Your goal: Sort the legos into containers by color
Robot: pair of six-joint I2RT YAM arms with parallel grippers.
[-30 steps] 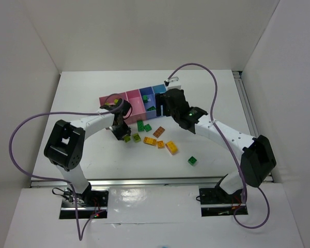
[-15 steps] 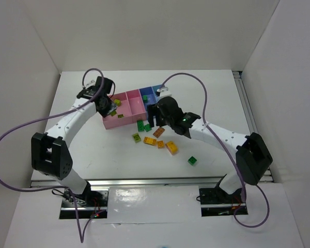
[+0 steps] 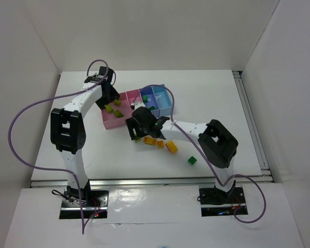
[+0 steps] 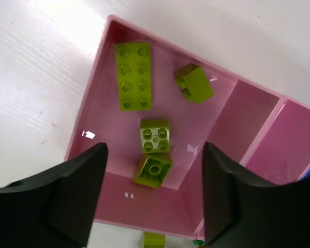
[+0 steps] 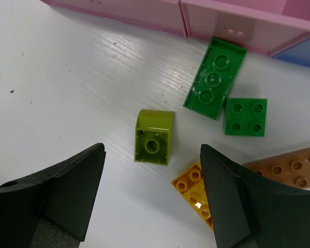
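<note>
Legos (image 4: 155, 135): four lime ones sit in the end pink bin (image 4: 168, 103), and the left gripper (image 4: 153, 170) hangs right above them, jaws spread, holding nothing. Over on the table (image 5: 67, 77), the right gripper (image 5: 152, 155) is spread wide too, also empty, hanging over a lone lime brick (image 5: 155, 137) with dark green bricks (image 5: 215, 77) at its 1 o'clock.
</note>
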